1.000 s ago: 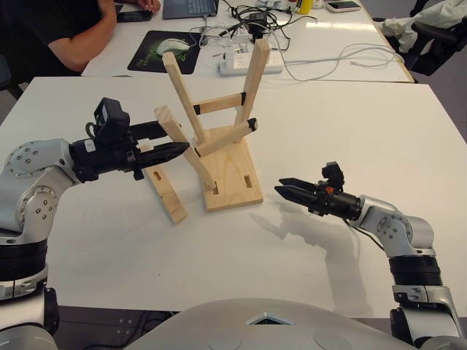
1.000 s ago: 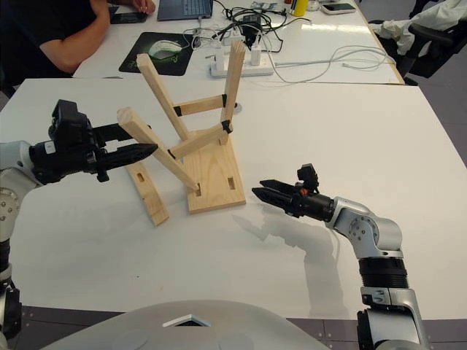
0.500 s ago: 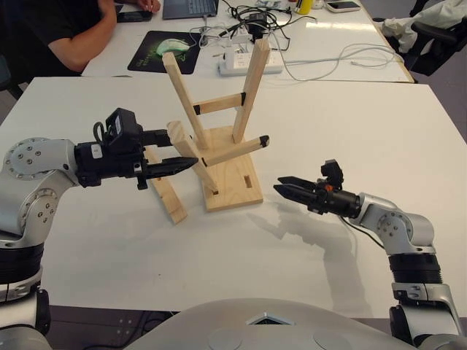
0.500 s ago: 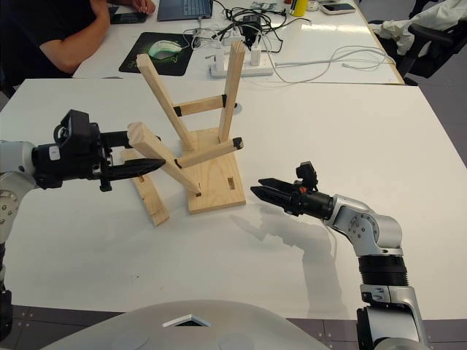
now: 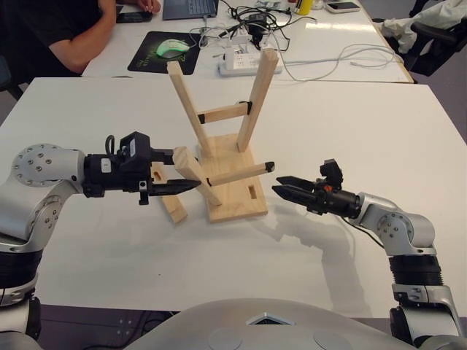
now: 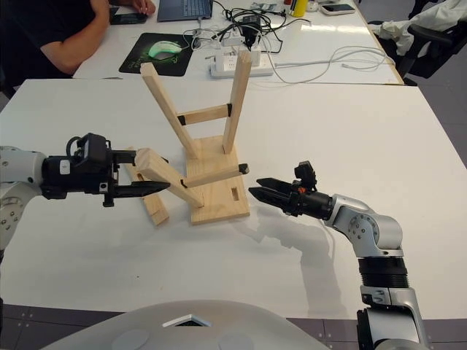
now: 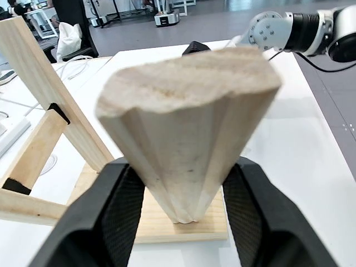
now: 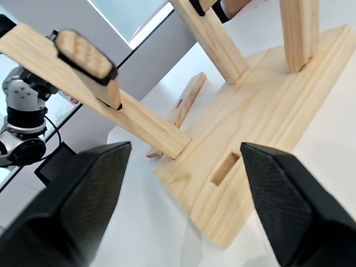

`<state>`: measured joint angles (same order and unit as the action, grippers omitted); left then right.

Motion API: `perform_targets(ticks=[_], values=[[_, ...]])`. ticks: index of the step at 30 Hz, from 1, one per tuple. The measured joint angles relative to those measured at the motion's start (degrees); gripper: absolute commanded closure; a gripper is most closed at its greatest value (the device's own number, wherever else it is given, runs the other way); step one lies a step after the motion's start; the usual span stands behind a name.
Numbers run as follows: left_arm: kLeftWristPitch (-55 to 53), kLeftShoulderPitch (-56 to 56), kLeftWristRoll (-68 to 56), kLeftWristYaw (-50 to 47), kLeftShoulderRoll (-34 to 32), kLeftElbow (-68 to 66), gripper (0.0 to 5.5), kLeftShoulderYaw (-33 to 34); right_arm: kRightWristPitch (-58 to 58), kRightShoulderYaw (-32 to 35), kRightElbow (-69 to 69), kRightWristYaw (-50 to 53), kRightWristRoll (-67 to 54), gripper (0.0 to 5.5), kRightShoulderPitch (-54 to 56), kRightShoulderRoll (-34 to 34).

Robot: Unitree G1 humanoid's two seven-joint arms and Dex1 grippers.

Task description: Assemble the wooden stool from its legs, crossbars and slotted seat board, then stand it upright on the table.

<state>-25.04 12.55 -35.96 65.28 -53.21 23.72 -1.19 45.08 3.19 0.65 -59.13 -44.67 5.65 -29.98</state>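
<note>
The slotted seat board (image 5: 244, 203) lies flat mid-table. Two legs (image 5: 186, 102) rise from it, joined by a crossbar (image 5: 226, 113). My left gripper (image 5: 182, 181) is shut on a third leg (image 5: 195, 173), held tilted with its foot at the board's near left part; a second crossbar (image 5: 237, 175) sticks out of it to the right. The left wrist view has that leg's end (image 7: 189, 128) between the fingers (image 7: 114, 217). Another loose leg (image 5: 174, 208) lies on the table left of the board. My right gripper (image 5: 286, 187) hovers open just right of the board, fingers (image 8: 83, 206) wide apart.
A second table behind carries a power strip (image 5: 244, 62), cables, a mouse pad (image 5: 164, 51) and a seated person's arm at the back left. White tabletop (image 5: 365, 124) stretches free to the right and along the front edge.
My left gripper has swung the held leg and its crossbar down and rightward towards the board. The board with its two legs has shifted slightly. The right gripper stays almost still.
</note>
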Motion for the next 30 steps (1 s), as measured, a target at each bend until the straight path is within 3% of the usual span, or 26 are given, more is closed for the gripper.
perform_targets(ticks=[6,12,24,30], values=[[-1.72,3.34,0.65,-2.50,1.15,1.61,3.42,-3.74,-1.43,-2.45,1.05,0.45,3.66,1.85,-0.27,-0.08],[0.64,1.99,0.65,-2.12,0.90,-2.08,3.42,-3.22,-10.98,-9.05,1.62,0.38,15.08,1.85,-3.11,-2.10],[4.84,-0.09,0.61,-0.44,0.07,-4.72,3.42,-2.27,-21.89,-9.25,3.68,3.30,19.93,1.85,-2.16,0.76],[3.26,2.07,0.53,-0.78,0.15,-4.74,3.42,-3.48,-26.07,-12.67,6.46,2.94,24.01,1.85,-1.45,0.63]])
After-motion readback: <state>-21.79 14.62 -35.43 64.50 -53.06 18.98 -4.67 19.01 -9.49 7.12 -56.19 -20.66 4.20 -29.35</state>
